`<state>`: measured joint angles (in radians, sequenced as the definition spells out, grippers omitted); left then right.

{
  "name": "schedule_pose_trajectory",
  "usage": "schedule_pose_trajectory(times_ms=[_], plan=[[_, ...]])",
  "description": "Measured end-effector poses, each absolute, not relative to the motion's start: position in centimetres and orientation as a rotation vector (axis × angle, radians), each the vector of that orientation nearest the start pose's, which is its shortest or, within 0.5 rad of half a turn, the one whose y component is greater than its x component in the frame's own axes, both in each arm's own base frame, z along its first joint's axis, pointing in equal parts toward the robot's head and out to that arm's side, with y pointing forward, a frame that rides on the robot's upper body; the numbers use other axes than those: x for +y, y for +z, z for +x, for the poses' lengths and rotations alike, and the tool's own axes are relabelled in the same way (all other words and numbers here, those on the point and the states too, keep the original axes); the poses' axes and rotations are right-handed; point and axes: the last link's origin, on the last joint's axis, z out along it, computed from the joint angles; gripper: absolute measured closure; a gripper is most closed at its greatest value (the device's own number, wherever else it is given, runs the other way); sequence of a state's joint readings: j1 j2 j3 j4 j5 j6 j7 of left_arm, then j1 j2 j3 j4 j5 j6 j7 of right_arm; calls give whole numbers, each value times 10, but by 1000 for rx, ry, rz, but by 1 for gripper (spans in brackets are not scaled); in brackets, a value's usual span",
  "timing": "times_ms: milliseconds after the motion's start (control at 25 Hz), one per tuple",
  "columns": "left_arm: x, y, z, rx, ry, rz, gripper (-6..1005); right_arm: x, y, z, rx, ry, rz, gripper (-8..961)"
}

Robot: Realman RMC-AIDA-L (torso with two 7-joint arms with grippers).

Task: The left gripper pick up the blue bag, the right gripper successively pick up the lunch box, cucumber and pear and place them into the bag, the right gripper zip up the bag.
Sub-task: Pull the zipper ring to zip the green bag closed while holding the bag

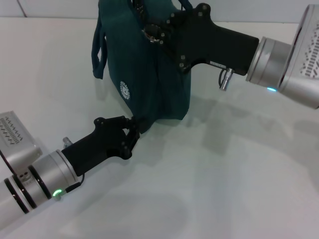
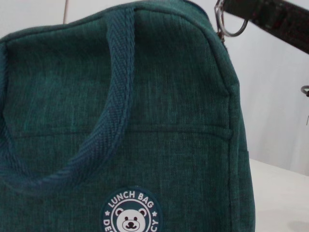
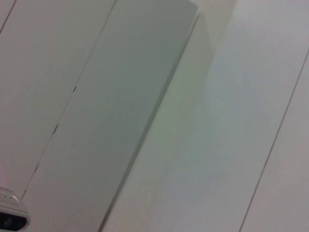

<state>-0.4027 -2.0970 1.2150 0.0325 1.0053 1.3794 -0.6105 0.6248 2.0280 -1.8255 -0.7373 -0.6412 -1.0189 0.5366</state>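
The blue bag (image 1: 154, 84) stands upright on the white table (image 1: 224, 174), its round white logo (image 1: 126, 90) facing me. My left gripper (image 1: 132, 132) reaches in low from the near left and is shut on the bag's bottom corner. The left wrist view shows the bag (image 2: 159, 111) up close, with one handle (image 2: 116, 96) and the ring zipper pull (image 2: 229, 21) at its top end. My right gripper (image 1: 149, 30) comes in from the right and sits on top of the bag at the zipper ring (image 1: 149, 34). Lunch box, cucumber and pear are out of view.
One bag handle (image 1: 98, 47) hangs down the bag's left side. Bare table lies in front of and right of the bag. The right wrist view shows only pale wall panels (image 3: 159, 116) and a small bit of robot hardware in the lower left corner.
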Motion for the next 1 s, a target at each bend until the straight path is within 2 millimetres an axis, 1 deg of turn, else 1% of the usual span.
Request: schedule_pose_trajectory(times_ms=[200,440,760,880,1000], plan=[[259,-77,-307,-623,-892,-2292,941,364,-61,105,-461,978,-2339,919],[259,-76,-310,-633,-880,-2281,936,366,-55,107,-476,1005,-2259,921],[262,-77,-305,-611,-897,-2272,929,364,-57,109,-494,998,-2257,921],[262,-75,-303,-605,-924,-2258,926,363,-57,111,-502,990,-2253,921],[260,-67,-297,-587,-1009,-2212,923,362,-58,112,-503,988,-2255,922]])
